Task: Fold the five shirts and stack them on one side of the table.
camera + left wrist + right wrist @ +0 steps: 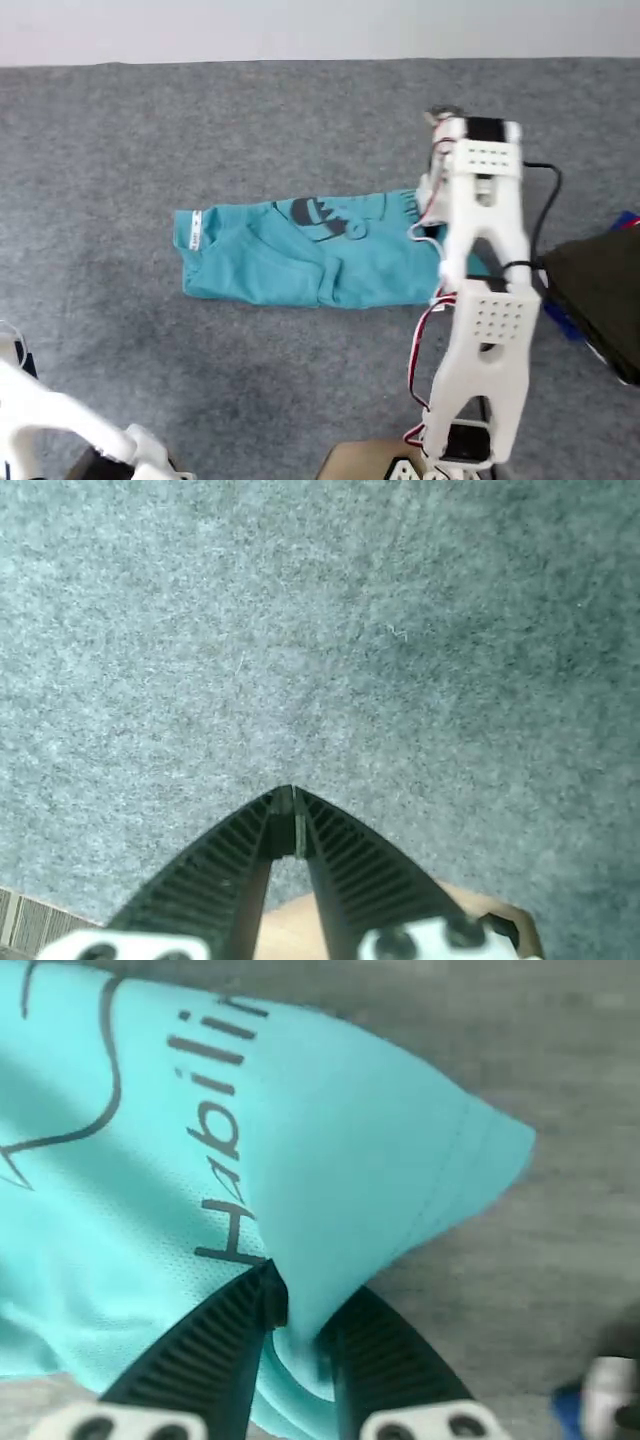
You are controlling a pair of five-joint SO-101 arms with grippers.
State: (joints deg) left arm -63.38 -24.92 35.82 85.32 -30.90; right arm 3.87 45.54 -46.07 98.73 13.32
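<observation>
The right tool (305, 1298) is clenched on a fold of the teal shirt (350, 1140). The cloth is pinched between its two ribbed black fingers (200, 1350) and rises away ahead of the tips. One hemmed corner juts out past the tool over the grey bench (560, 1050), and the printed part of the shirt spreads off to the other side.

In the high view the teal shirt (300, 260) lies on the bench (150, 130) as a long folded band. It runs from under the head of the white right arm (485, 250), where the tool grips it, out toward the robot's left. On the arm's other side, apart from the shirt, a dark flat thing (600, 285) sits at the bench edge.

The left tool (293, 805) is closed tip to tip with nothing between its fingers, over bare grey felt. The left arm (60, 415) is at the near corner, well apart from the shirt.
</observation>
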